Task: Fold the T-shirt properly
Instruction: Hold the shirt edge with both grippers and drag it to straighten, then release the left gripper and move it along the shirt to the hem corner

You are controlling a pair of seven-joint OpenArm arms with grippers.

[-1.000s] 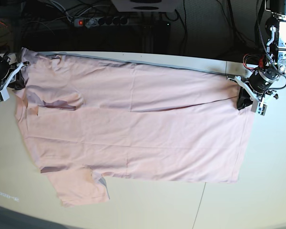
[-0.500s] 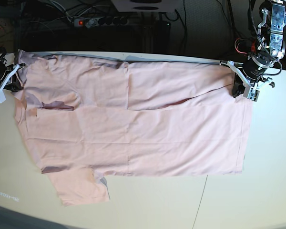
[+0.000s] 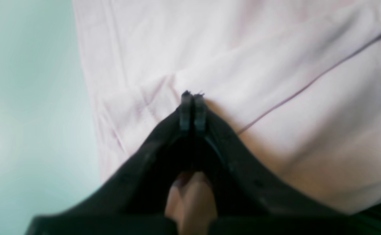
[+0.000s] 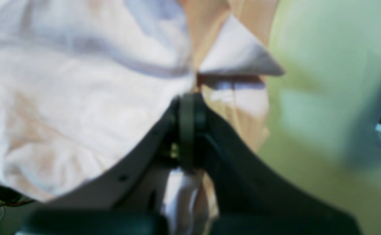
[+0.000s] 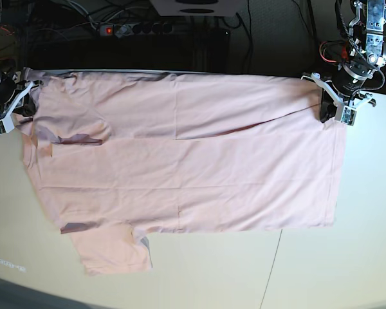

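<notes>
the t-shirt (image 5: 180, 167) lies spread, plain side up, across the table (image 5: 347, 257). the left gripper (image 3: 193, 98) has its fingers (image 3: 185, 112) fully closed, pinching a fold of pink fabric at the hem corner. the right gripper (image 4: 188, 98) is likewise clamped tight on bunched cloth at the opposite end, near the sleeve.

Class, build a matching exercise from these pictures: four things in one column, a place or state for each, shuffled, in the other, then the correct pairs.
Things:
1. T-shirt
2. left gripper
3. right gripper
4. power strip

Places or states:
A. shut on cloth at the base view's left edge
B. spread flat, pale pink
C. behind the table, red switch lit
D. shut on cloth at the base view's right

Pairs: 1-B, 2-D, 3-A, 4-C
</notes>
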